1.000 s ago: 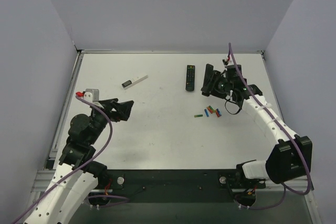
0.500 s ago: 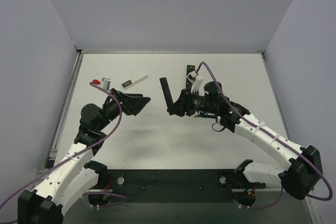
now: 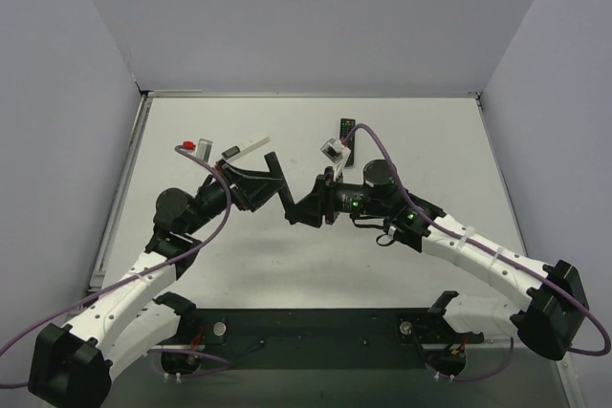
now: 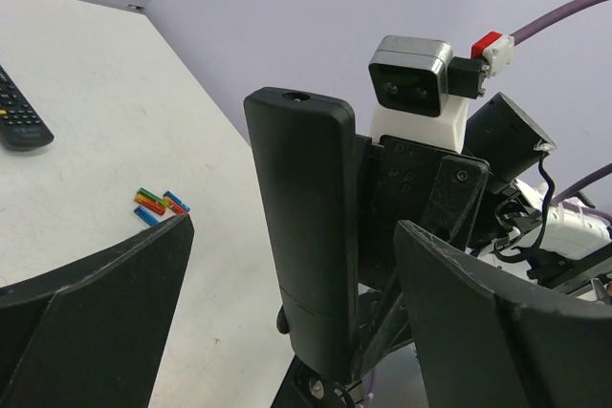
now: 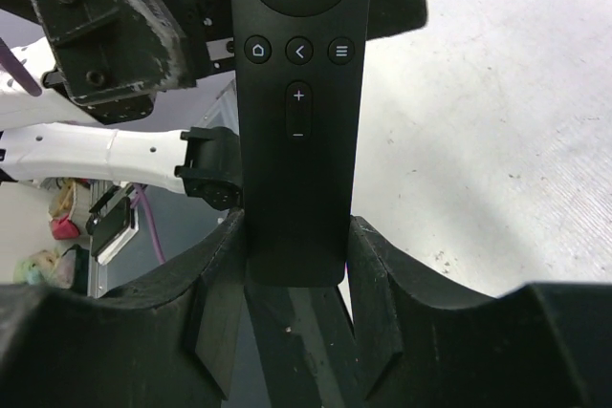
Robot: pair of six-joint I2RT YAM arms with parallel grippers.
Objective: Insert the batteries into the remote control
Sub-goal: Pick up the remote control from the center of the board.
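On the left, your left gripper is hovering with its jaws wide apart, flanking but not touching the remote control. The remote control is standing upright in mid-air, its plain back facing that gripper. Your right gripper is clamping its lower end. The batteries are lying clustered on the table. Be centring the left jaws squarely before squeezing.

remote control in right claw | between left claw fingers, seemingly apart; batteries on table
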